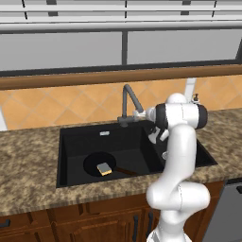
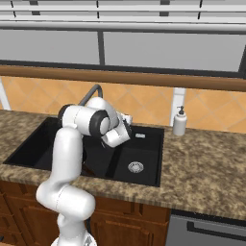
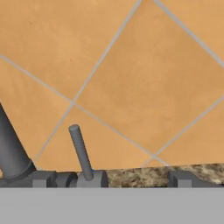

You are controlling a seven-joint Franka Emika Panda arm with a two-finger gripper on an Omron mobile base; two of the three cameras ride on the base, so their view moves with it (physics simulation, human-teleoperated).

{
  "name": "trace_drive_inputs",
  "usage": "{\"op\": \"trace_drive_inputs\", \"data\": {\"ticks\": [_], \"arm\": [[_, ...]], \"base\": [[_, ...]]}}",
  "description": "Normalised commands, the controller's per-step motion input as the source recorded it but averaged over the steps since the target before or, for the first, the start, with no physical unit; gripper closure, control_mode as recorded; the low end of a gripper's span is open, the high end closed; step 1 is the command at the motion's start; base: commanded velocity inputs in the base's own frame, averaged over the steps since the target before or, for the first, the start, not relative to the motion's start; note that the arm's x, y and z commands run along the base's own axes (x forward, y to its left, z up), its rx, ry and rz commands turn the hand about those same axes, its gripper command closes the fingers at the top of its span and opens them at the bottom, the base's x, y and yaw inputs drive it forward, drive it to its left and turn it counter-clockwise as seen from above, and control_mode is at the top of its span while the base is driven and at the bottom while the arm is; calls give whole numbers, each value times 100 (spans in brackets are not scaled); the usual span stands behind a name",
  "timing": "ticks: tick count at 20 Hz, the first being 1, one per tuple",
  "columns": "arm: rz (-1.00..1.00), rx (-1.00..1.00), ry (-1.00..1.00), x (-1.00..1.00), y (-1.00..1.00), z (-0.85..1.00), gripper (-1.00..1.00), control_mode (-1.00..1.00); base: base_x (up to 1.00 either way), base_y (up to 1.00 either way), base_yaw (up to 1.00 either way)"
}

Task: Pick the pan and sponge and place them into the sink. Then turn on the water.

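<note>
Your gripper [image 3: 135, 178] stands wide, nothing between fingers, at far side of sink [image 1: 71, 142], facing orange tile wall [image 3: 131, 78]. Faucet [image 1: 128, 101] lever [image 3: 81, 151] just ahead of left fingertip; contact hard to judge. Pan [image 1: 94, 163] sits in large left basin, sponge [image 1: 104, 168] lying inside it. Soap dispenser [image 2: 179, 121] on right counter [image 2: 202, 163].

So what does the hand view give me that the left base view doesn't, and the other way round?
Hand view: the faucet's side lever close up, standing upright beside the neck, just ahead of the open hand.
Left base view: the pan lying in the large basin of the sink, with the sponge resting in it.
Both: the dark faucet, the orange wall tiles behind it and the speckled counter.
</note>
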Motion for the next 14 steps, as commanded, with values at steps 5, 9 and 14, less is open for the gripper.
{"op": "trace_drive_inputs", "data": {"ticks": [5,9,14], "arm": [[0,0,0,9,0,-7,-100,-100],[0,0,0,9,0,-8,-100,-100],[0,0,0,9,0,-6,-100,-100]], "base": [[0,0,0],[0,0,0],[0,0,0]]}}
